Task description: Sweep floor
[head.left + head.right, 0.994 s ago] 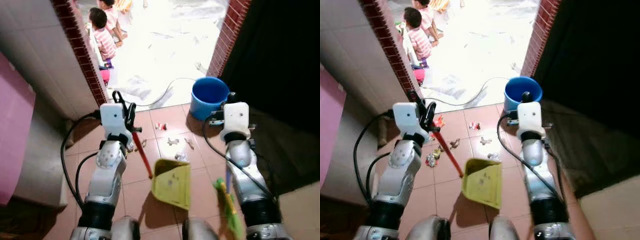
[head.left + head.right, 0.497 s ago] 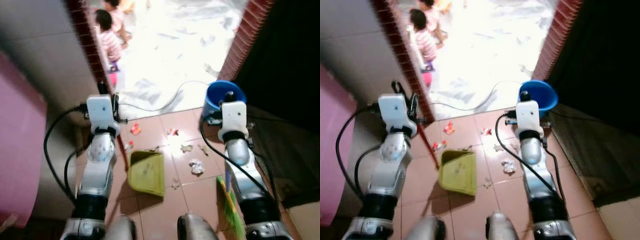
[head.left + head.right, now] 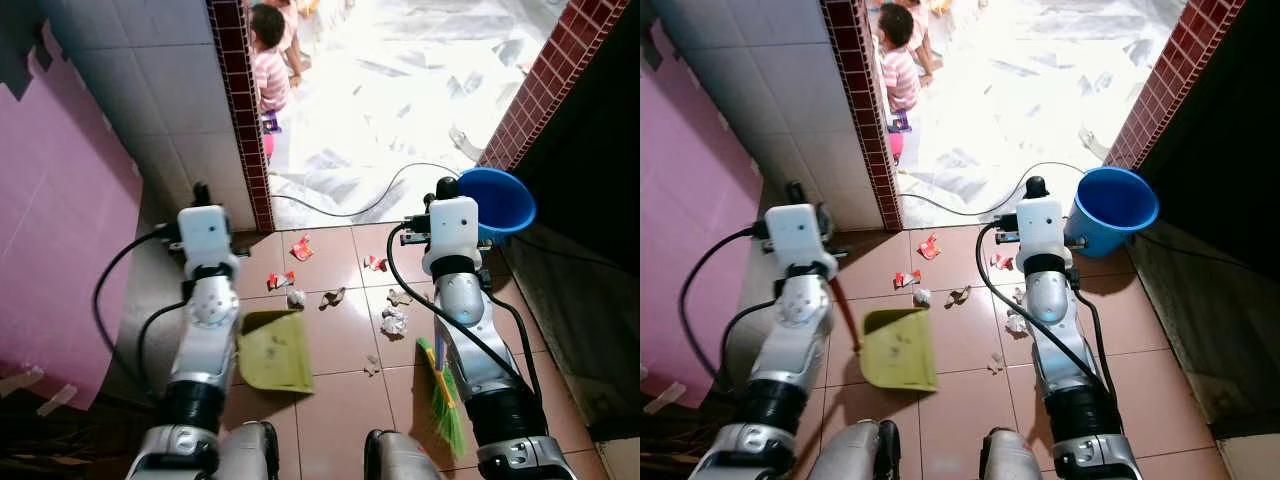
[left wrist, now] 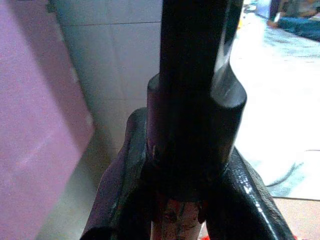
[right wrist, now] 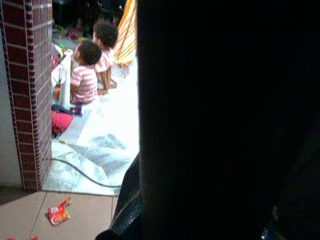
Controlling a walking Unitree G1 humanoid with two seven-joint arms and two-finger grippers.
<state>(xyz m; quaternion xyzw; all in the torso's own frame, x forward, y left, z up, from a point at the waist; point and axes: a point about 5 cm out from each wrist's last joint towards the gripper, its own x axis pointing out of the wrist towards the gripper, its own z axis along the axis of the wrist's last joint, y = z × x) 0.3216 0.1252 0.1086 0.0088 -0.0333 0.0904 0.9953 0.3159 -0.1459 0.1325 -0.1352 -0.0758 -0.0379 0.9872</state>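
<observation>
Left gripper (image 4: 180, 200) jaws clenched on light, stiff dustpan (image 3: 898, 348) handle; right gripper (image 3: 442, 190) jaws closed on broom handle; featherweight scraps (image 3: 394, 321) at 12 o'clock.

Tiled floor (image 3: 330, 400) is carrying scattered litter: red wrapper (image 3: 301, 247) lying near the doorway, crumpled paper (image 3: 393, 322) and small scraps (image 3: 332, 297) lying mid-floor. Yellow-green dustpan (image 3: 272, 350) is resting on the tiles. Blue bucket (image 3: 500, 200) is sitting by the brick wall. Cable (image 3: 350, 212) is trailing across the threshold.
</observation>
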